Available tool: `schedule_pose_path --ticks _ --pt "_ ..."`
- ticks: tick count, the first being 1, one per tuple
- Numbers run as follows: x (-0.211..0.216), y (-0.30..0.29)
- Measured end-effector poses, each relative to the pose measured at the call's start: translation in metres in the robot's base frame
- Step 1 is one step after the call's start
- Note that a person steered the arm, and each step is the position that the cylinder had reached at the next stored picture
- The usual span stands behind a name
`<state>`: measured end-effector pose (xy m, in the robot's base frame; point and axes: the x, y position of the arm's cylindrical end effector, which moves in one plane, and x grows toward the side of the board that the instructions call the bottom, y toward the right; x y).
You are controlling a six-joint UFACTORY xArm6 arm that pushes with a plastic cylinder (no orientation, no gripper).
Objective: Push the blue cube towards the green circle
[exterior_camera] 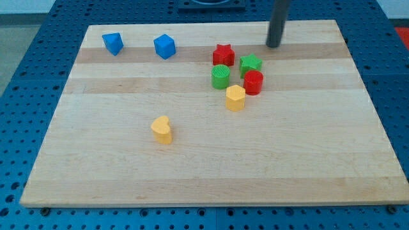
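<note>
The blue cube sits near the view's top, left of centre, on the wooden board. The green circle stands to its right and a little lower, in a cluster of blocks. My tip is moving fast, low over the board near the top edge, to the right of the cluster and far right of the blue cube. It touches no block.
A second blue block lies at the top left. A red star, a green star, a red cylinder and a yellow hexagon surround the green circle. A yellow heart lies lower left.
</note>
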<state>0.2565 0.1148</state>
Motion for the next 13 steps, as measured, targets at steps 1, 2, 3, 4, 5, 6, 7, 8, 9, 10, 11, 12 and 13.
schedule_pose_path --ticks 1,2,3,4,5,6,7,8,9,10,11,12,13 --pt "-0.012 -0.069" --pt "-0.015 -0.143" --pt "-0.017 -0.202" --pt "-0.017 -0.226" --pt "-0.003 -0.226" --pt "0.019 -0.226" --pt "0.050 -0.226" --pt "0.078 -0.230" --pt "0.083 -0.266" --pt "0.096 -0.303" --pt "0.129 -0.319" --pt "0.143 -0.313" --pt "0.130 -0.299"
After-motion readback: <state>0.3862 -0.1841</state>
